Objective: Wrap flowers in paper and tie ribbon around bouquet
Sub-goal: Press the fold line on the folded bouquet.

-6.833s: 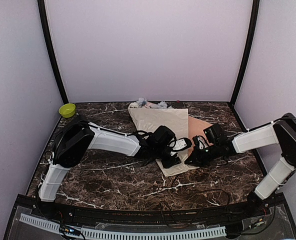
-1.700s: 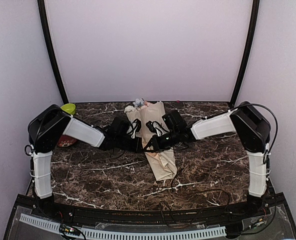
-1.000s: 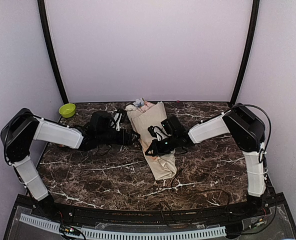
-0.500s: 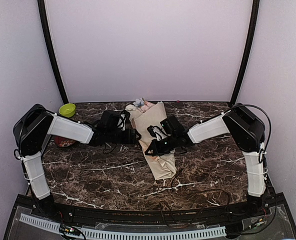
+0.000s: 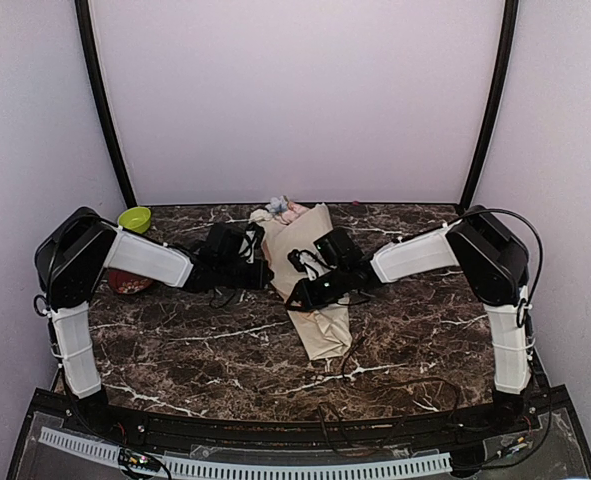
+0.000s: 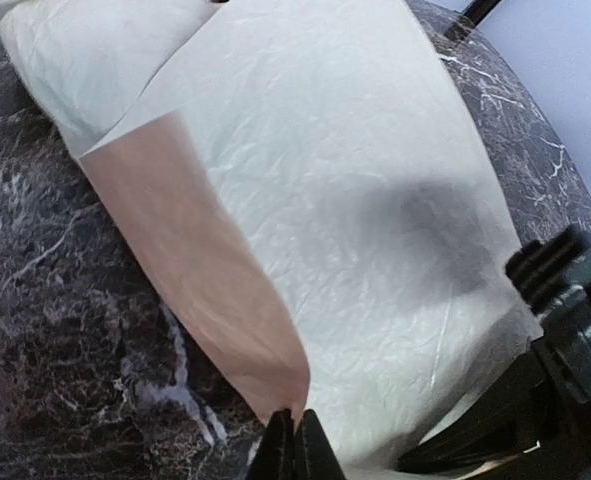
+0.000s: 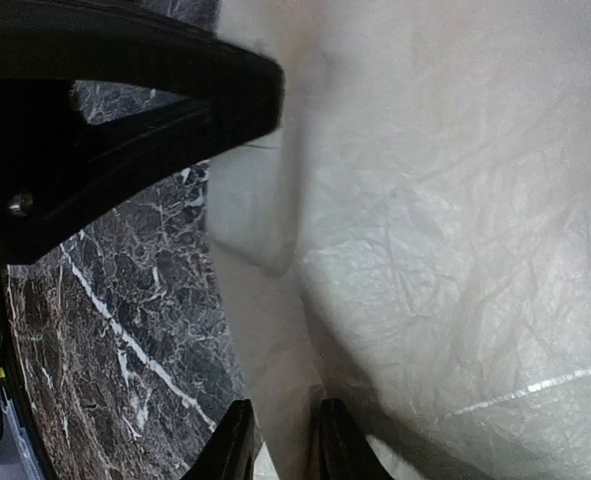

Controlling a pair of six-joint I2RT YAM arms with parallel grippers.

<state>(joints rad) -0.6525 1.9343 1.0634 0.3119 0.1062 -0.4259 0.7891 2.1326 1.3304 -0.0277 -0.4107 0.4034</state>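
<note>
The bouquet lies on the marble table as a long beige paper cone. Its flowers poke out at the far end. My left gripper is at the cone's left edge. In the left wrist view it is shut, pinching the tip of the paper's peach flap. My right gripper rests on the cone's middle. Its jaws stand slightly apart over a fold of paper. A thin dark strand, possibly the ribbon, curls by the narrow end.
A green bowl sits at the back left. A reddish dish is half hidden under the left arm. Black frame posts stand at the back corners. The right gripper's body sits close to the left one.
The left arm drew back leftward from over the paper to the cone's left edge and its jaws closed on the peach flap. The right jaws have parted a little.
</note>
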